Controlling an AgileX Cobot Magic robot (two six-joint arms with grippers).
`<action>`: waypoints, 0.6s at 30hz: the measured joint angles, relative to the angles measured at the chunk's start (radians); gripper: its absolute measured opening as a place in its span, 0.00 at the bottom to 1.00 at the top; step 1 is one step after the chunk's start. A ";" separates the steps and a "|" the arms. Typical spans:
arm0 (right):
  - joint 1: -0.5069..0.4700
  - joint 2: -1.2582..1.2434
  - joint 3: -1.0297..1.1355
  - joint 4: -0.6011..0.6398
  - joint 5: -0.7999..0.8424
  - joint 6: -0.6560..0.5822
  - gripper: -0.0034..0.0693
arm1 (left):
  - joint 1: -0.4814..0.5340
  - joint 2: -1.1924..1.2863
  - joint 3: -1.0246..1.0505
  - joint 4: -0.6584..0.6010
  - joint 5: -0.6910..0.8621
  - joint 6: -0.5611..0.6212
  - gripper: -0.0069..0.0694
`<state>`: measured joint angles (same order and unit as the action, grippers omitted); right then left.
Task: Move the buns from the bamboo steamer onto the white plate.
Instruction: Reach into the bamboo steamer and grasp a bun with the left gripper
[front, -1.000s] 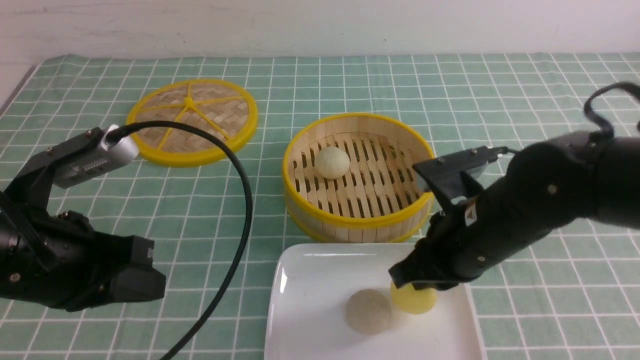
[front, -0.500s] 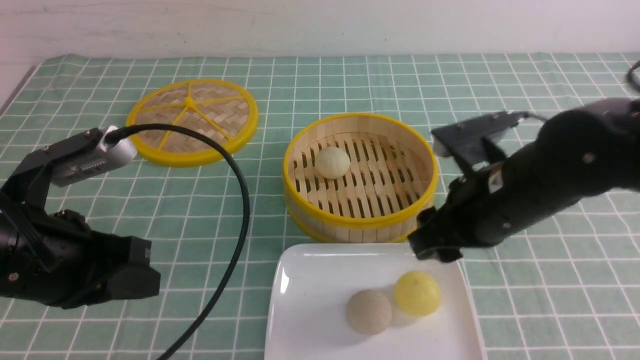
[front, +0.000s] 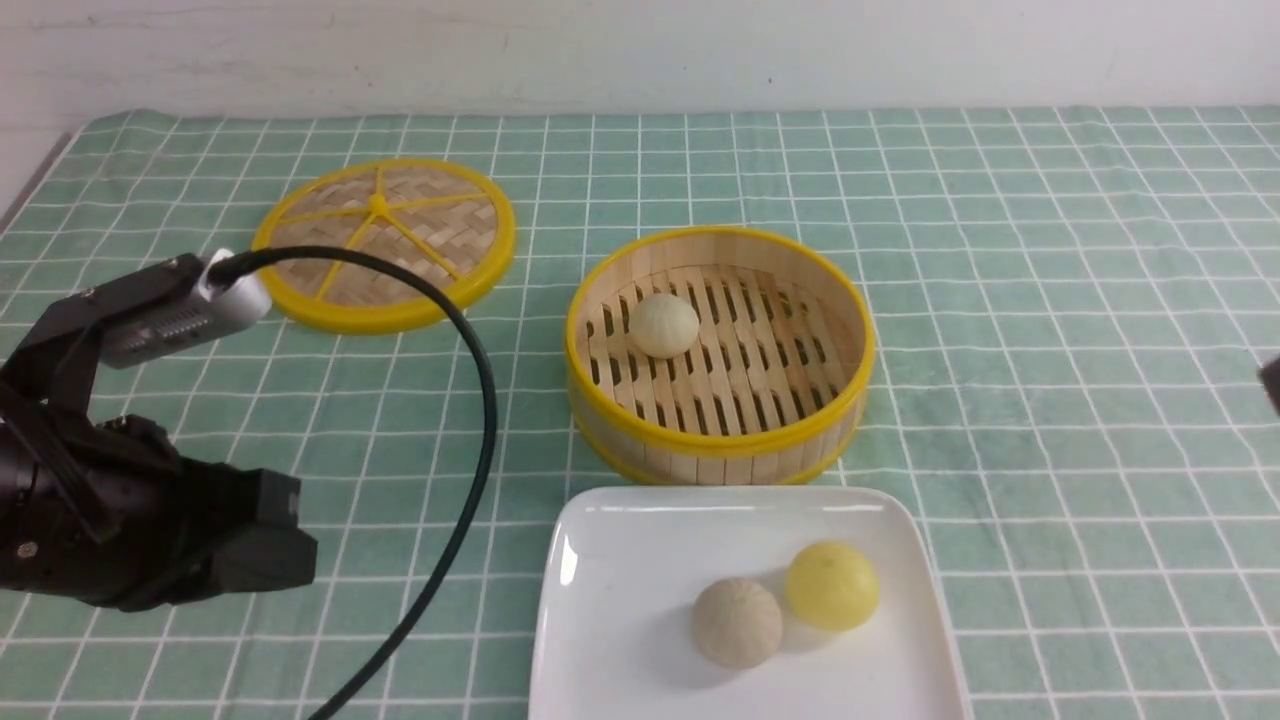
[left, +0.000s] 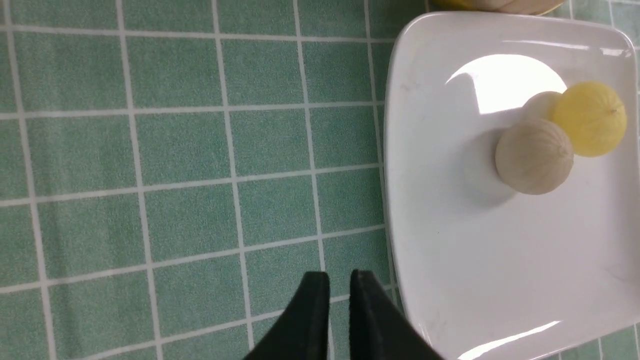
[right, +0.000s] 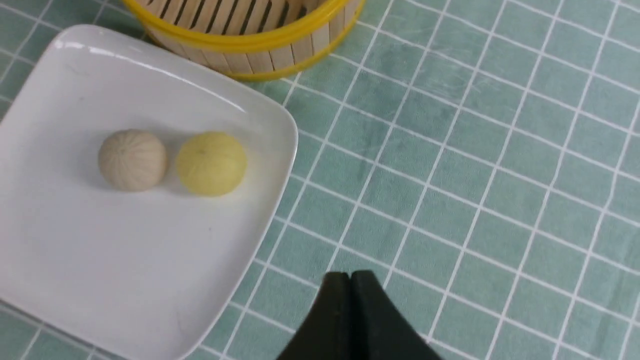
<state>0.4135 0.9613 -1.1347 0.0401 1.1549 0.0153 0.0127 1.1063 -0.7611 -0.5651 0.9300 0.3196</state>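
Risk, judged: pale cream round bun (front: 663, 324) lies near the far-left wall of the round bamboo steamer with yellow rims (front: 720, 445), so a descending finger may catch the rim and shove the basket. Setting it on the glossy white square plate (front: 620, 600), at the near edge of the green-checked desk (front: 1000, 300), may knock the bright yellow bun (front: 832, 585) just beside 1 greyish-tan bun (front: 737, 622).

Left gripper (left: 339, 280): jaws parted by a slit, empty, beside the plate's left edge. Right gripper (right: 350, 277): jaws clenched, empty, off the plate's right edge. Cream bun is well apart from both.
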 joint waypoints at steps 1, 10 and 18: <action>0.000 -0.030 0.014 0.000 0.007 0.000 0.03 | 0.000 0.000 0.000 0.000 -0.001 0.000 0.22; 0.000 -0.272 0.341 0.000 -0.167 0.000 0.03 | 0.000 0.000 -0.001 0.000 -0.026 0.001 0.22; 0.000 -0.374 0.584 -0.040 -0.391 0.000 0.03 | 0.000 0.031 -0.175 0.006 -0.011 -0.047 0.10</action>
<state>0.4135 0.5869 -0.5508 0.0000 0.7636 0.0153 0.0127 1.1373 -0.9363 -0.5593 0.9191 0.2729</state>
